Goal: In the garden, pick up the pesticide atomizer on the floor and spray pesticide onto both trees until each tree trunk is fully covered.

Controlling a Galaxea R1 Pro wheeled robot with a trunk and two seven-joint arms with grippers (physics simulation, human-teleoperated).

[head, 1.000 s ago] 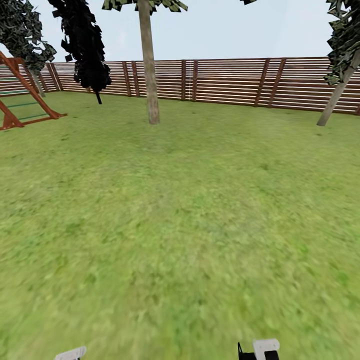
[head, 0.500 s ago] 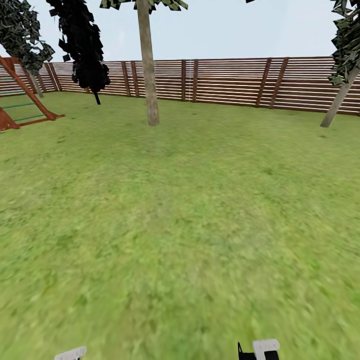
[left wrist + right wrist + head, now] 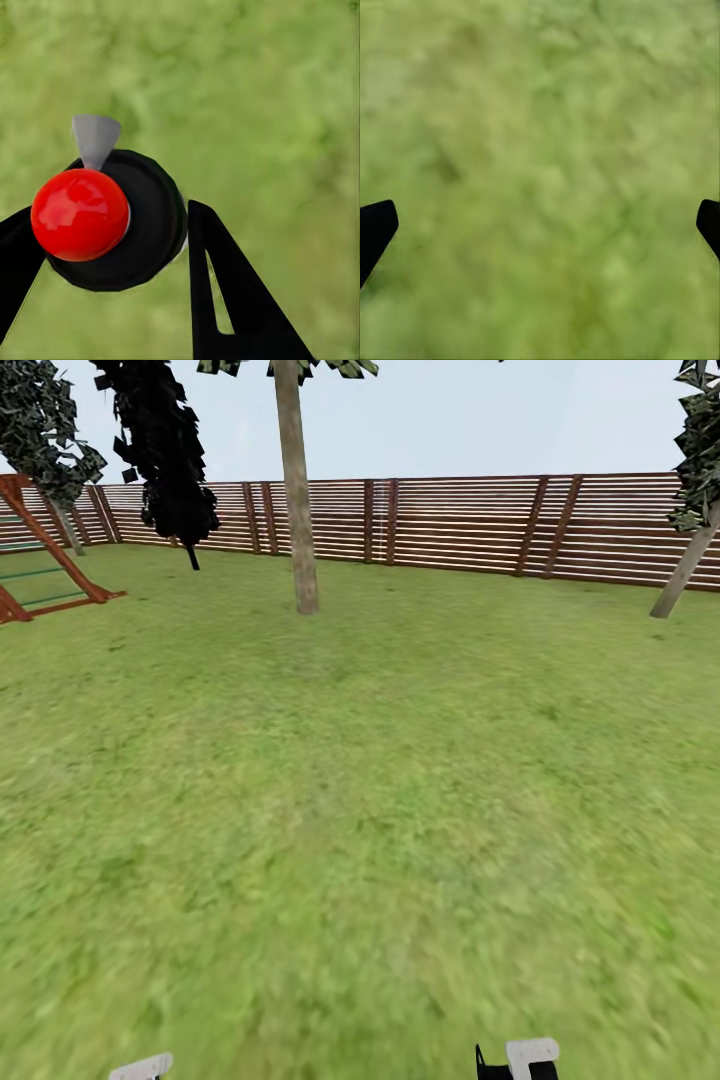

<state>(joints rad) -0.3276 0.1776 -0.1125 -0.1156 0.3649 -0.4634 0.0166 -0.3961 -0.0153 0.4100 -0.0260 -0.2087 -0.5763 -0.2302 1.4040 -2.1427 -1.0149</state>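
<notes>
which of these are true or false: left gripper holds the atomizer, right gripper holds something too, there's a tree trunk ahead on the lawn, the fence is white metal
1. The left gripper holds the pesticide atomizer. True: its red top sits between the two dark fingers.
2. The right gripper also holds something. False: its fingers are spread wide, with only grass between them.
3. A pale tree trunk stands ahead on the lawn. True.
4. The fence is white metal. False: it is reddish-brown horizontal wooden slats.
5. A second, leaning trunk stands far right near the fence. True.
</notes>
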